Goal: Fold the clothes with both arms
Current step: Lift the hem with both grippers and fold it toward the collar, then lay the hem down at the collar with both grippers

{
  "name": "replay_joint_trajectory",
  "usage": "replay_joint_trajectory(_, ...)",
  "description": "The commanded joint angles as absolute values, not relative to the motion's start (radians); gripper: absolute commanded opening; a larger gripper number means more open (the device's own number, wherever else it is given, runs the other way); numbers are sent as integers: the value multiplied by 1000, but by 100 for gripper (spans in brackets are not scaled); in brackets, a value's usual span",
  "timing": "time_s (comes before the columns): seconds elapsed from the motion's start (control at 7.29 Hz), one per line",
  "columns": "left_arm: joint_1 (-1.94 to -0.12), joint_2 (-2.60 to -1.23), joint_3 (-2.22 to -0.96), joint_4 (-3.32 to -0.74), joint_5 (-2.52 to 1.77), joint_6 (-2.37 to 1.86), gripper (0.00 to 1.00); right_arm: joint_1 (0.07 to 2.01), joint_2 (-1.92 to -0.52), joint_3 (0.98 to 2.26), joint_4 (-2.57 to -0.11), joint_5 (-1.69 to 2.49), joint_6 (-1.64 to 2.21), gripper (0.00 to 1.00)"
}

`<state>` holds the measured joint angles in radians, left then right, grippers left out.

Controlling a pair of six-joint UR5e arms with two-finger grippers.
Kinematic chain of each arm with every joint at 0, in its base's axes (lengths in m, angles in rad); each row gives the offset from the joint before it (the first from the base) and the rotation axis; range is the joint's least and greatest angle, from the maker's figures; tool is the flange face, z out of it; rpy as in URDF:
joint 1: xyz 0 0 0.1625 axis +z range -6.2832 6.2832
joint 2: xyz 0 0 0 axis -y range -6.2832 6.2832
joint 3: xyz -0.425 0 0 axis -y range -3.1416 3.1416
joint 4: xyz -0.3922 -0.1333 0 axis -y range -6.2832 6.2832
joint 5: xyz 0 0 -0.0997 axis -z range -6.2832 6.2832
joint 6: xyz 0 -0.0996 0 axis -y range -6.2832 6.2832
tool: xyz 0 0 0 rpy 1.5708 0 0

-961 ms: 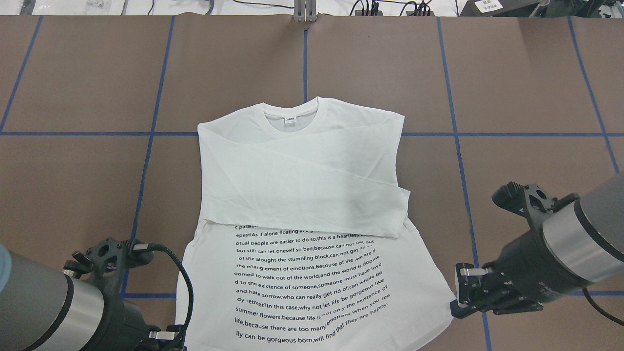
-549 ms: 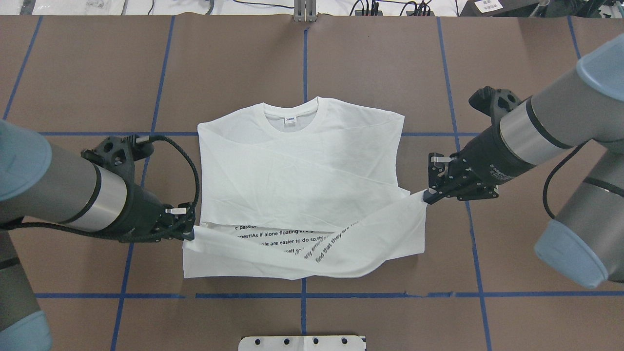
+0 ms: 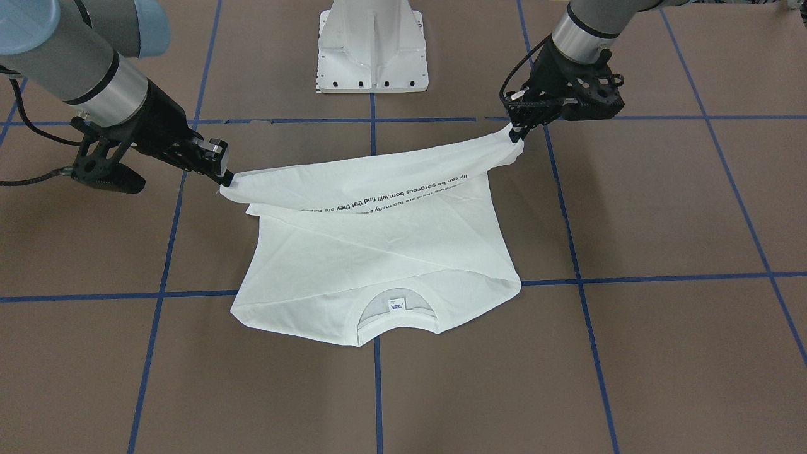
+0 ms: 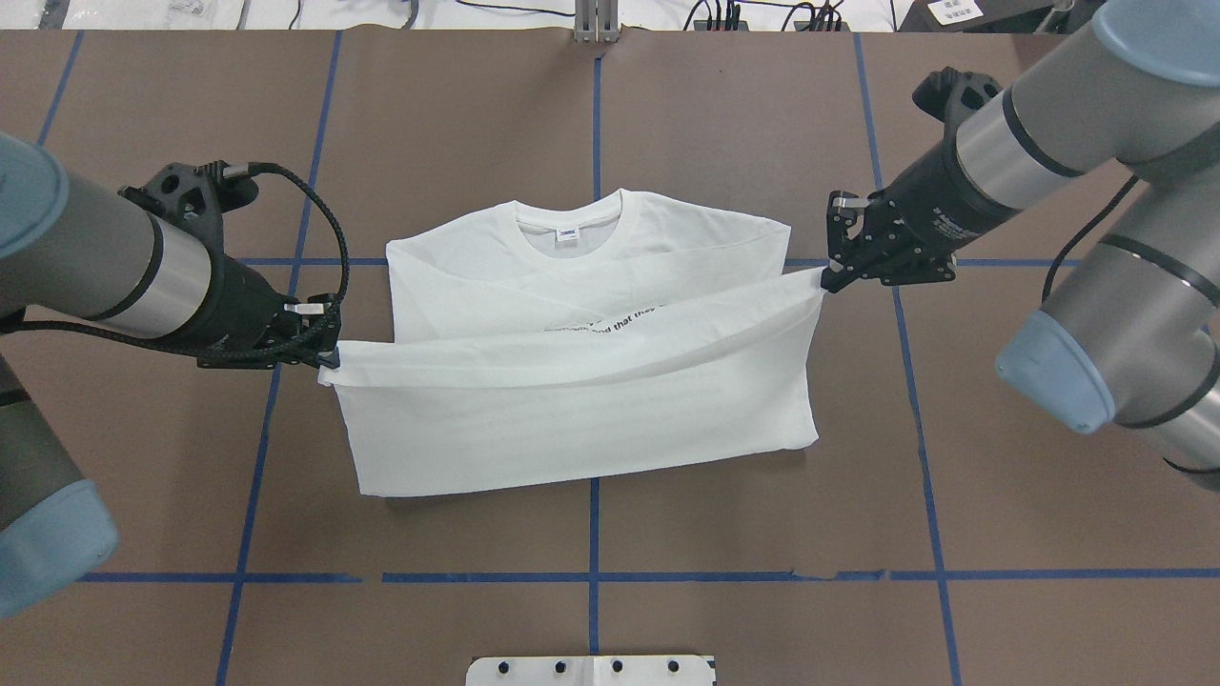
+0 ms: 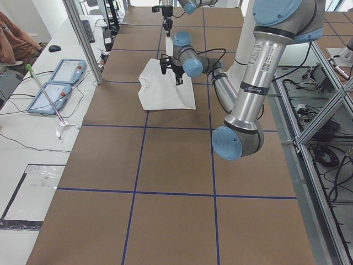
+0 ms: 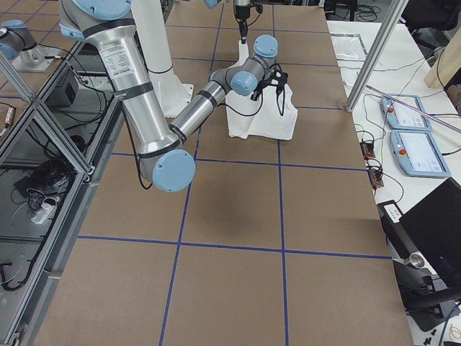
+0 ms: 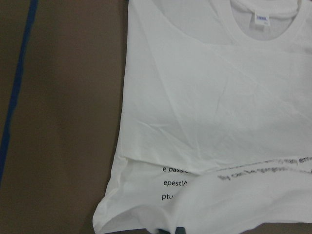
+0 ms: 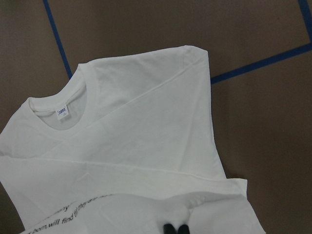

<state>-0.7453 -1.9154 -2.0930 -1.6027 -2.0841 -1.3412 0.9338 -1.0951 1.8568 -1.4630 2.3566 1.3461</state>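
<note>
Two hem corners of the white shirt [image 4: 572,419] are pinched and lifted: the left claw [image 4: 329,358] is clamped on one, the right claw [image 4: 827,280] on the other. The shirt lies in the middle of the desk [image 4: 762,534], collar toward the far edge, hem stretched between the claws.

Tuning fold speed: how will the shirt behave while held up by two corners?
Probably floppy: the shirt sags between the left gripper and right gripper. Likely light, since pinches at two corners lift it. It may drape unevenly; the lifted edge twists, showing text.
</note>
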Motion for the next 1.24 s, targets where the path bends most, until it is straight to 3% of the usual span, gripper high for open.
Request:
replay_joint_trajectory(0.0, -803, -1948, -1921, -1738, -2086, -1324, 0, 957, -1058, 1732, -1398, 2333, 1321, 0)
replay_joint_trajectory(0.55, -836, -1993, -1702, -1906, -2083, -1321, 0, 959, -993, 1565, -1328, 2307, 1318, 0)
replay_joint_trajectory(1.1, -868, -2045, -1643, -1927, -2079, -1319, 0, 956, -899, 1429, -1319, 2263, 1318, 0)
